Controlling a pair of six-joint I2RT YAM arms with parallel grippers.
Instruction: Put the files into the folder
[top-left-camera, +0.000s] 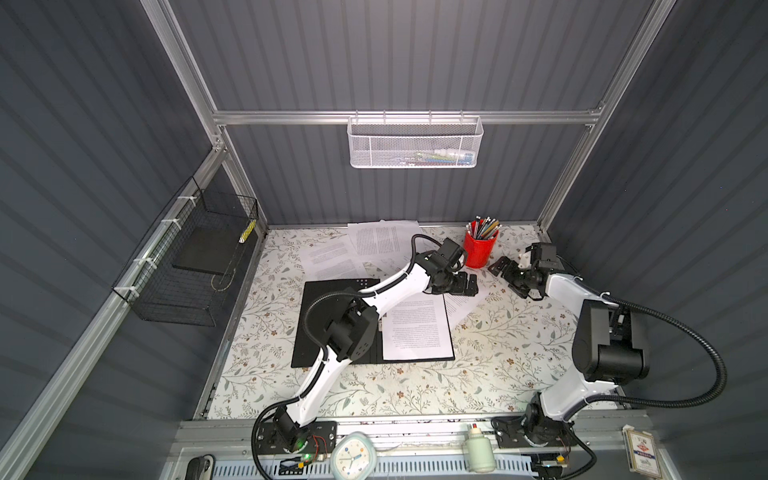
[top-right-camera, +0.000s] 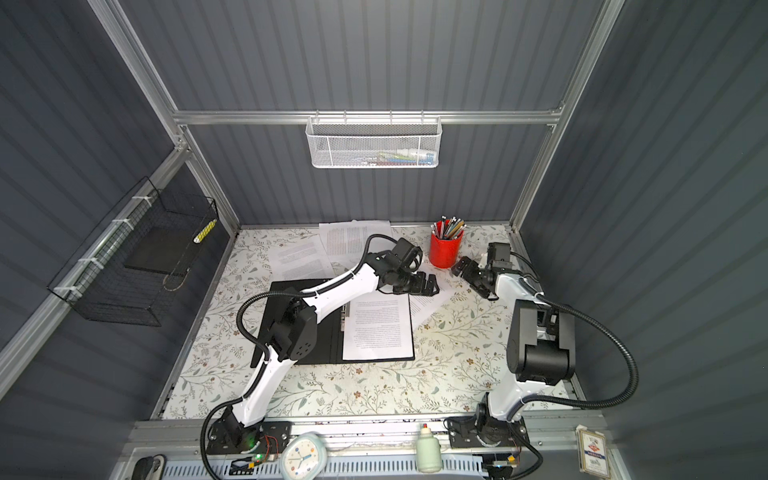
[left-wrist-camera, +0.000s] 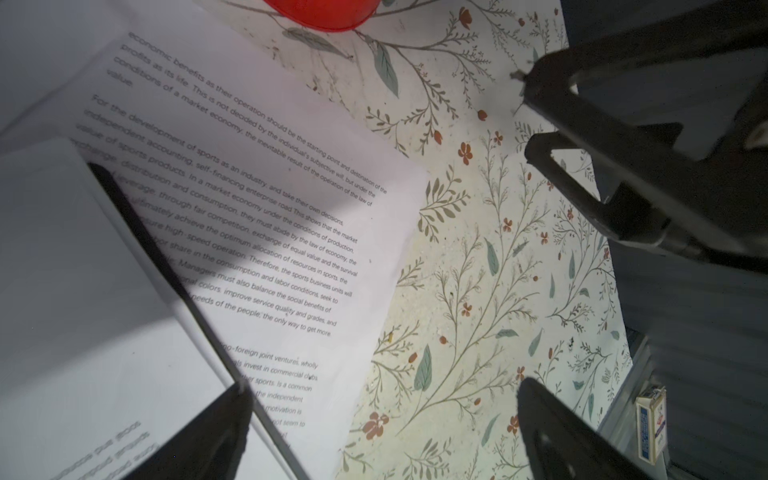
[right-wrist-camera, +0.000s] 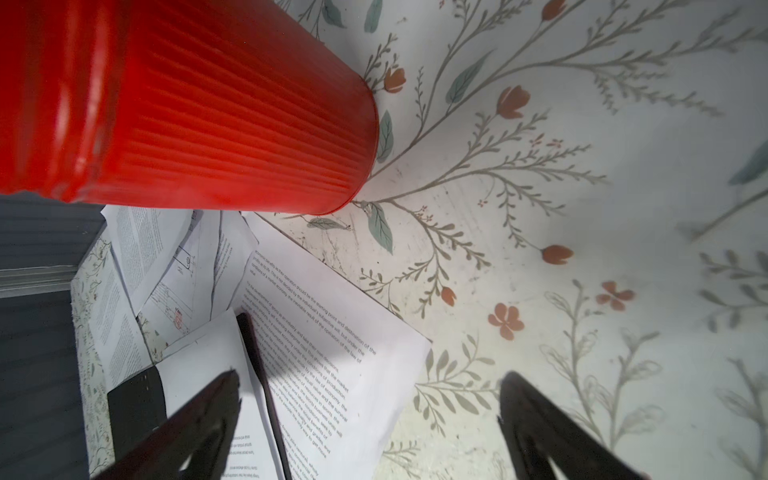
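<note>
I'm looking at what seems to be a robotics lab cell dressed up as an office desk. Aluminium frame bars (top-left-camera: 407, 117) are holding grey ribbed wall panels (top-left-camera: 374, 54) around a small table, which is wearing a floral cover (top-left-camera: 498, 353). A left arm (top-left-camera: 399, 286) and a right arm (top-left-camera: 561, 291), both white and black, are sitting bolted to a metal rail (top-left-camera: 415, 430) along the near edge, with bare wiring (top-left-camera: 318, 446) showing beside one base. Office props are filling the rest. A red cup of pencils (top-left-camera: 480, 247) is standing at the far side. Files (top-left-camera: 382, 239) and a folder (top-left-camera: 306, 355) are lying mid-table. A white mesh basket (top-left-camera: 415, 145) is hanging on the far wall and a black wire basket (top-left-camera: 187, 266) on the left wall.
</note>
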